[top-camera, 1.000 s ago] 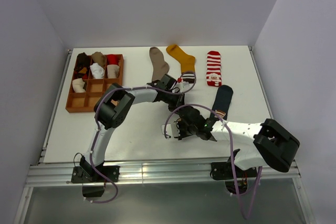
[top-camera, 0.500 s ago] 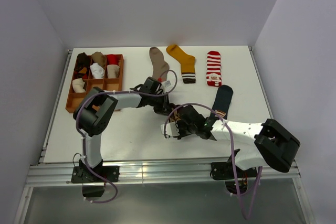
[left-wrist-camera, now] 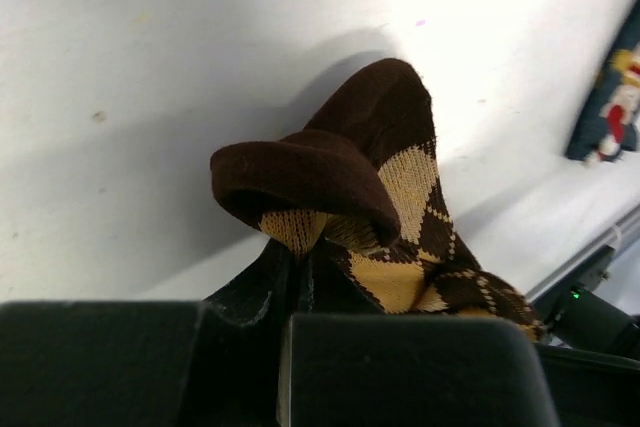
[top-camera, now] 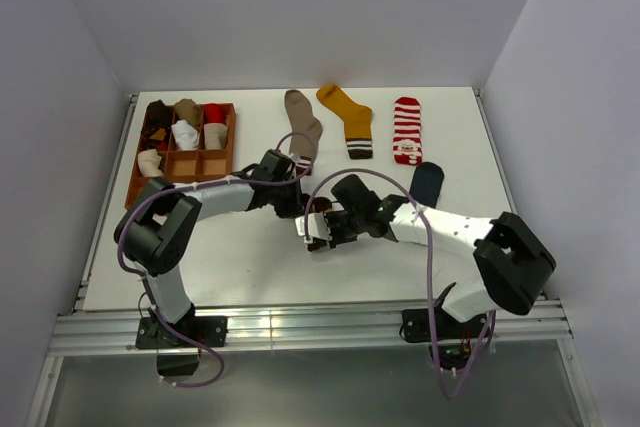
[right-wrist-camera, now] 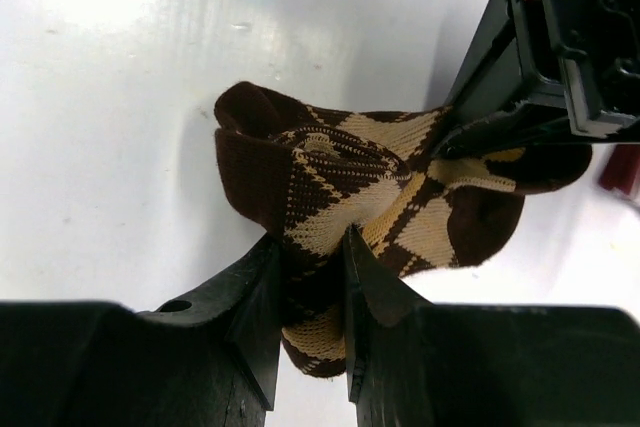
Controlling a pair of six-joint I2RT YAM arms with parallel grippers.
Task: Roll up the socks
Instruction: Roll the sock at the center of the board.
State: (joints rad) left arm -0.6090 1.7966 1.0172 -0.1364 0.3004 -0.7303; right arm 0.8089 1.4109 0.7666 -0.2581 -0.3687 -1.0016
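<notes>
Your right fingers [right-wrist-camera: 372, 292] are clenched on the brown argyle sock [right-wrist-camera: 340, 182], pinching a fold w/ fabric bulging above and below the tips. Your left fingers [left-wrist-camera: 255, 292] are clamped on the same sock from the opposite side. In the left wrist view its dark cuff curls over in a loop just past the tips. Sock sits bunched btwn the two sets, over the middle of the counter [top-camera: 240, 267]. Can't tell if it's touching the surface or just off it.

Pose: left arm [top-camera: 215, 192] has its elbow out toward the left edge, forearm low and running right to centre. Right arm [top-camera: 450, 229] has its elbow at the right, forearm running left. Wrists meet nearly head-on, just beside each other.

Around you:
- **Far side:** taupe sock [top-camera: 300, 117], mustard sock [top-camera: 348, 117] and striped sock [top-camera: 406, 129] lie flat in a row, apart from each other.
- **Navy sock** [top-camera: 427, 182]: just behind the right forearm, partly hidden by it.
- **Wooden tray** [top-camera: 186, 167]: far left, w/ sock bundles [top-camera: 185, 132] in its far compartments.
- **Purple cable** [top-camera: 355, 179]: arcs over the wrists, and another loop crosses the taupe sock's near end.
</notes>
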